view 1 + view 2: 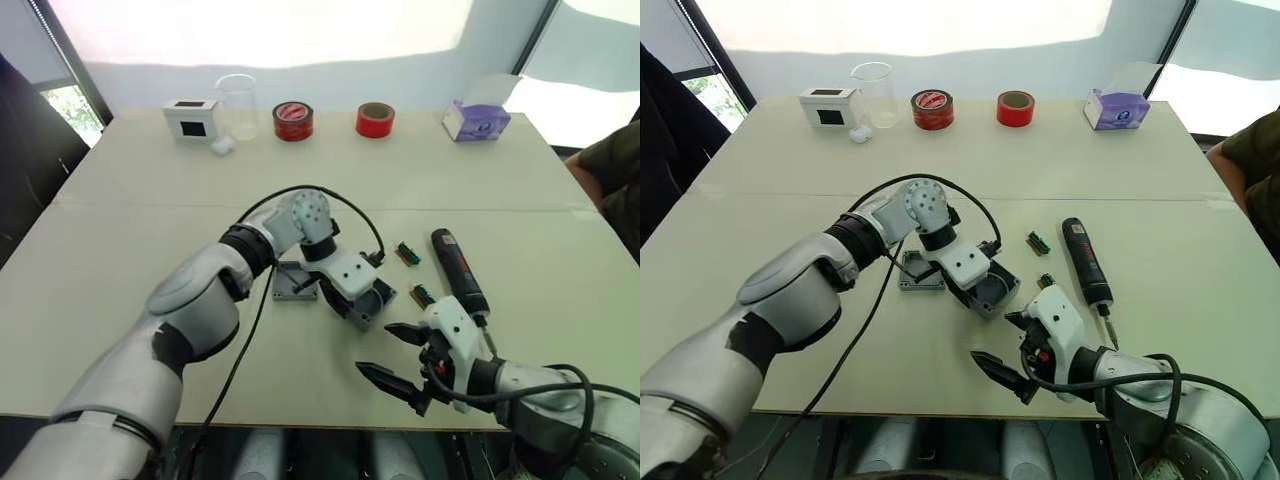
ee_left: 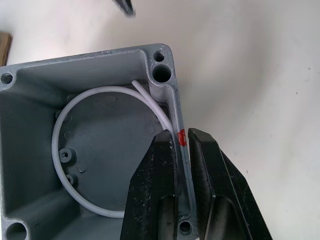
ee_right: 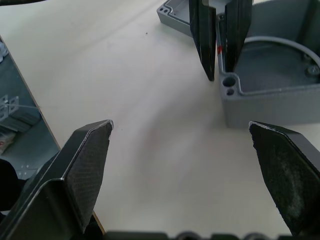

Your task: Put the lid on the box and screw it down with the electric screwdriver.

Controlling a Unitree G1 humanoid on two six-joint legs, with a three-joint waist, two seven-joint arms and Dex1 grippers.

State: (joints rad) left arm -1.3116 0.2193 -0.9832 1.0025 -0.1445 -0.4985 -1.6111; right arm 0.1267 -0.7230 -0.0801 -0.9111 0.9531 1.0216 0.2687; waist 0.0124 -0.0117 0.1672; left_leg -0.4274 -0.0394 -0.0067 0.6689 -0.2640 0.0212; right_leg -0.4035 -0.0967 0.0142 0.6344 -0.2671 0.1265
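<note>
The left gripper [image 2: 182,165] was clamped on 1 side wall of the box [image 2: 75,150], 1 finger inside the cavity and 1 outside, straddling the wall at the small red mark [image 2: 182,136]. The right gripper [image 1: 392,352] hovered just above the table [image 1: 120,210] at 5 o'clock from the box, its 2 fingers spread wide and holding nothing. The lid [image 1: 293,285] lay flat on the table at 9 o'clock from the box, just beside it and partly under the left wrist. The electric screwdriver [image 1: 458,271] lay on the table at 3 o'clock from the box, bit pointing toward the near edge, with 2 small green components [image 1: 407,254] between it and the box. Risks, as judged: a single-wall pinch gave little torque resistance, so the box could pivot or slip if pushed; the loose white ring [image 2: 62,117] inside the box, with 1 free end rising near a corner post, could be trapped under the lid and stop it seating; the left finger inside the cavity would block the lid until withdrawn; the round screwdriver body could roll when grasped. Materials: the box was grey moulded plastic, matt, square, with a round screw post at each visible corner; the lid was the same grey, shallow, with corner holes; the screwdriver was a black cylinder with a red marking, tapering to a thin metal bit; the finger pads were black and finely textured.
</note>
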